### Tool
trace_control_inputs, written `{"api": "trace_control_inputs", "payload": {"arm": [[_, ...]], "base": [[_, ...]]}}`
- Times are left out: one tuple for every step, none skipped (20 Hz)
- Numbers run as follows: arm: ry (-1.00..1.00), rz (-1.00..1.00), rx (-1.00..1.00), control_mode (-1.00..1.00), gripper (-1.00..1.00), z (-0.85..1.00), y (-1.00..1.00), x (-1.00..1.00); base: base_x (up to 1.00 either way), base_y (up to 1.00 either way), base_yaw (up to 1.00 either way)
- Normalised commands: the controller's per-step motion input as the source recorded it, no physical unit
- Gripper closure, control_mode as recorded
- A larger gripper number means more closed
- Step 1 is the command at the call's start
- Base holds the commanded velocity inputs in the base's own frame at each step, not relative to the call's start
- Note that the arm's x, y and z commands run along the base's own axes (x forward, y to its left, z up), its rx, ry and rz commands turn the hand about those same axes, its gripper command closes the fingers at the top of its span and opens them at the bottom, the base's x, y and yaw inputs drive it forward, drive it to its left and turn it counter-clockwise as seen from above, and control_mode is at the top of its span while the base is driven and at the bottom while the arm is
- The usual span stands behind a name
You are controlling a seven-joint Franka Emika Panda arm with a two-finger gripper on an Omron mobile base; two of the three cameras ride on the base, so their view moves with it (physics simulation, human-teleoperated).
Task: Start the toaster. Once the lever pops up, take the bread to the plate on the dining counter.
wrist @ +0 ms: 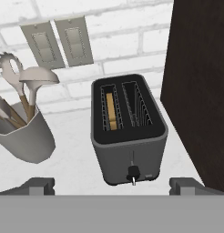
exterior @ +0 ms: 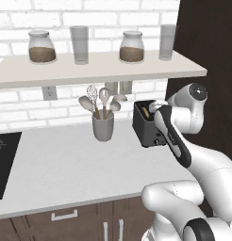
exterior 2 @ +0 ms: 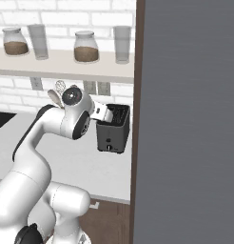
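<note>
The black two-slot toaster stands on the white worktop beside a dark tall panel, also seen in the left base view and the right base view. The bread sits upright, sunk in the left slot; in the left base view a sliver of the bread peeks out. The lever knob is low on the front face. My gripper hovers above and in front of the toaster, open, its fingertips wide apart and holding nothing. The plate and the dining counter are out of view.
A grey utensil cup with spoons and a whisk stands left of the toaster. The dark panel rises close on its right. A shelf with jars hangs overhead. Wall outlets are behind. A black cooktop lies far left.
</note>
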Motion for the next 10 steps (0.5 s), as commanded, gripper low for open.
{"api": "trace_control_inputs", "payload": {"arm": [[0.0, 0.0, 0.0, -1.0, -1.0, 0.0, 0.0, 0.0], [0.0, 0.0, 0.0, -1.0, -1.0, 0.0, 0.0, 0.0], [0.0, 0.0, 0.0, -1.0, -1.0, 0.0, 0.0, 0.0], [0.0, 0.0, 0.0, -1.0, -1.0, 0.0, 0.0, 0.0], [0.0, 0.0, 0.0, -1.0, -1.0, 0.0, 0.0, 0.0], [0.0, 0.0, 0.0, -1.0, -1.0, 0.0, 0.0, 0.0], [0.0, 0.0, 0.0, -1.0, -1.0, 0.0, 0.0, 0.0], [0.0, 0.0, 0.0, -1.0, -1.0, 0.0, 0.0, 0.0], [0.0, 0.0, 0.0, -1.0, -1.0, 0.0, 0.0, 0.0], [0.0, 0.0, 0.0, -1.0, -1.0, 0.0, 0.0, 0.0]], "base": [[0.0, 0.0, 0.0], [0.0, 0.0, 0.0], [0.0, 0.0, 0.0], [0.0, 0.0, 0.0], [0.0, 0.0, 0.0], [0.0, 0.0, 0.0], [0.0, 0.0, 0.0], [0.0, 0.0, 0.0], [0.0, 0.0, 0.0], [0.0, 0.0, 0.0]]}}
